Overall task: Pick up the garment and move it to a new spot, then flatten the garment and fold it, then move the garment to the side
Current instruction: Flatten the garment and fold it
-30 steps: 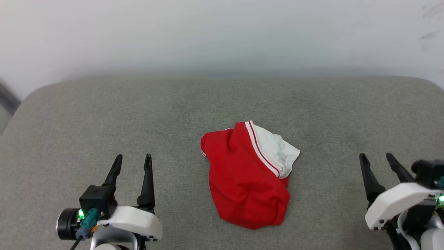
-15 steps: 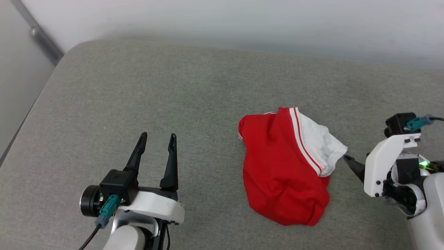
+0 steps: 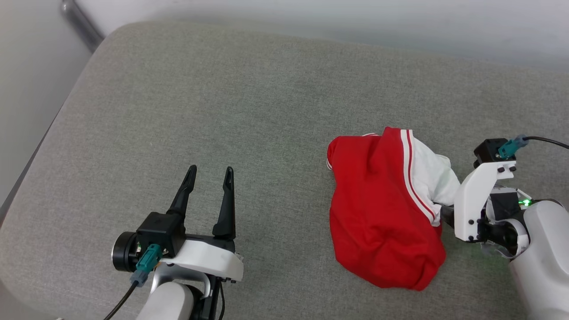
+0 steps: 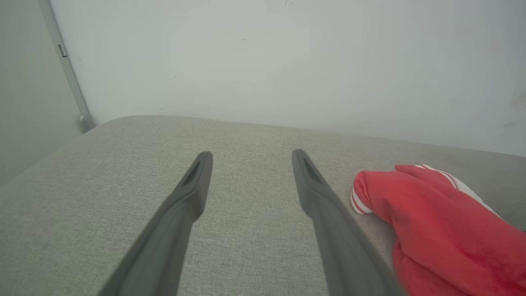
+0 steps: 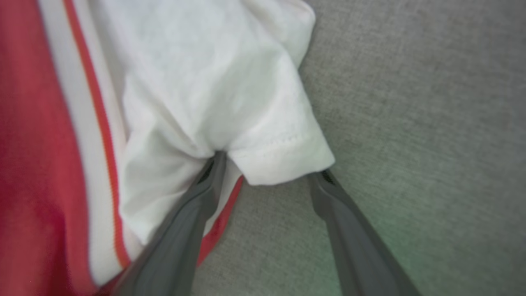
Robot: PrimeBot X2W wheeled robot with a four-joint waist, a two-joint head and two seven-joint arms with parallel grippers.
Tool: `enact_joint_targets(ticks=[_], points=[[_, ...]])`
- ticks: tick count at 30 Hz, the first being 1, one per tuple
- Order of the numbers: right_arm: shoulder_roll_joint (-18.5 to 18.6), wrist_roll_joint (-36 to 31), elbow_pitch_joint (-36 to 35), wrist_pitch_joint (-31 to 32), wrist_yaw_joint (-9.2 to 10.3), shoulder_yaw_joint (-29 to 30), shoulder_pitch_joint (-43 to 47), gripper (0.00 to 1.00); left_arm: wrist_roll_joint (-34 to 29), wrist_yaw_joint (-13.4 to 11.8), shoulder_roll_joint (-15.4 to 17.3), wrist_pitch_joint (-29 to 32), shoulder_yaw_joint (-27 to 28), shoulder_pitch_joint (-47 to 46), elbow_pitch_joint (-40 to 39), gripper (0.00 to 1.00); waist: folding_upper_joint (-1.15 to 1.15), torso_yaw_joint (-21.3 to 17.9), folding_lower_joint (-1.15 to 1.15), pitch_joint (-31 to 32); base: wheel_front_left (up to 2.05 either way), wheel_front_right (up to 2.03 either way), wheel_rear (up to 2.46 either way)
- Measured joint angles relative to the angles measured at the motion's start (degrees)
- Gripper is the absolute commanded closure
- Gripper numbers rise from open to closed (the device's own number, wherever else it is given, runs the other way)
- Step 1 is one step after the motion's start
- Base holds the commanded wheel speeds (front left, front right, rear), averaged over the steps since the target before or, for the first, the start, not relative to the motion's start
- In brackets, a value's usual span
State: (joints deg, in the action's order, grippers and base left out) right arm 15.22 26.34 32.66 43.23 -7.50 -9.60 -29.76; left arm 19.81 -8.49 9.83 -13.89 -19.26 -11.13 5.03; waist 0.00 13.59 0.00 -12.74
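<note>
One crumpled red jersey (image 3: 382, 213) with a white sleeve (image 5: 213, 82) lay on the grey cushion (image 3: 222, 111), well clear of its left edge. One right gripper (image 5: 269, 168), fingers spread, straddled the sleeve hem, seemingly touching it. One left gripper (image 3: 210, 171), fingers apart, was empty near the front edge.

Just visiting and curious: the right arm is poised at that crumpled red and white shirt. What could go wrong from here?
The open right end effector straddles only the hem of the white sleeve; closing there might pinch a thin edge that slips on lifting. The garment lies bunched on the grey cushion with the left end effector open and apart from it, so hoisted by one sleeve it may hang twisted.
</note>
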Motion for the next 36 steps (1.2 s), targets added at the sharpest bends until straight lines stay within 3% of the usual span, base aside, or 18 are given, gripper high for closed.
enact_joint_targets(ticks=[1, 2, 7, 13, 15, 21, 29, 30, 31, 32, 36], points=[[0.15, 0.05, 0.48, -0.1, 0.0, -0.53, -0.35, 0.63, 0.0, -0.01, 0.0, -0.02, -0.02, -0.03, 0.13, 0.0, 0.0, -0.08, 0.0, 0.15, 0.0, 0.0, 0.0], [0.29, 0.29, 0.76, -0.49, 0.0, -1.05, -0.51, 1.0, 0.0, -0.02, 0.01, -0.12, -0.01, -0.03, 0.31, 0.0, 0.0, -0.2, 0.0, 0.35, 0.0, 0.0, 0.0], [0.85, 0.79, -0.13, -3.25, 0.0, -3.99, -0.73, 1.0, 0.09, -0.15, 0.4, -0.15, 0.22, 0.29, 1.02, 0.0, 0.0, -1.41, 0.0, 2.15, 0.0, 0.0, 0.0], [2.92, 0.88, -6.51, -5.95, -0.01, -4.14, -1.62, 1.0, 0.36, -0.68, 1.4, 0.47, 0.57, 2.27, 0.83, 0.0, 0.0, -4.38, 0.0, 5.36, 0.0, 0.0, 0.0], [4.83, 0.0, -10.76, -5.87, -0.01, -0.41, 0.61, 1.0, 0.64, -1.15, 2.14, 1.15, 0.89, 3.31, 0.34, 0.0, 0.0, -6.95, 0.0, 7.47, 0.0, 0.0, 0.0], [5.21, -1.96, -14.92, -4.04, -0.01, 9.59, 11.86, 1.0, 1.13, -1.79, 2.64, 2.03, 0.94, 5.22, -0.47, 0.0, 0.0, -10.38, 0.0, 10.25, 0.0, 0.0, 0.0], [-0.26, -8.09, -13.21, -2.58, -0.01, 24.07, 28.69, 1.0, 1.72, -2.5, 3.14, 3.24, 0.92, 6.88, -0.9, 0.0, 0.0, -11.52, -0.01, 11.83, 0.0, 0.0, 0.0], [-1.15, -8.5, -12.23, -3.09, 0.0, 25.33, 29.79, 0.89, 1.86, -2.6, 3.2, 3.42, 0.93, 7.09, -0.9, 0.0, 0.0, -11.46, -0.01, 11.77, 0.0, 0.0, 0.0], [-1.87, -9.16, -11.6, -3.89, 0.0, 25.88, 30.43, 0.62, 2.08, -2.63, 3.3, 3.67, 0.99, 7.22, -0.86, 0.0, 0.0, -11.41, -0.01, 11.69, 0.0, 0.0, 0.0], [-2.58, -9.75, -11.29, -4.74, 0.0, 26.6, 30.48, 0.0, 2.1, -2.64, 3.44, 3.71, 1.02, 7.25, -0.84, 0.0, 0.0, -11.36, -0.01, 11.62, 0.0, 0.0, 0.0], [-4.54, -11.39, -11.51, -10.46, 0.0, 27.72, 30.36, 0.0, 2.18, -2.98, 3.78, 3.92, 1.19, 7.47, -0.78, 0.0, 0.0, -11.44, -0.01, 11.61, 0.0, 0.0, 0.0]])
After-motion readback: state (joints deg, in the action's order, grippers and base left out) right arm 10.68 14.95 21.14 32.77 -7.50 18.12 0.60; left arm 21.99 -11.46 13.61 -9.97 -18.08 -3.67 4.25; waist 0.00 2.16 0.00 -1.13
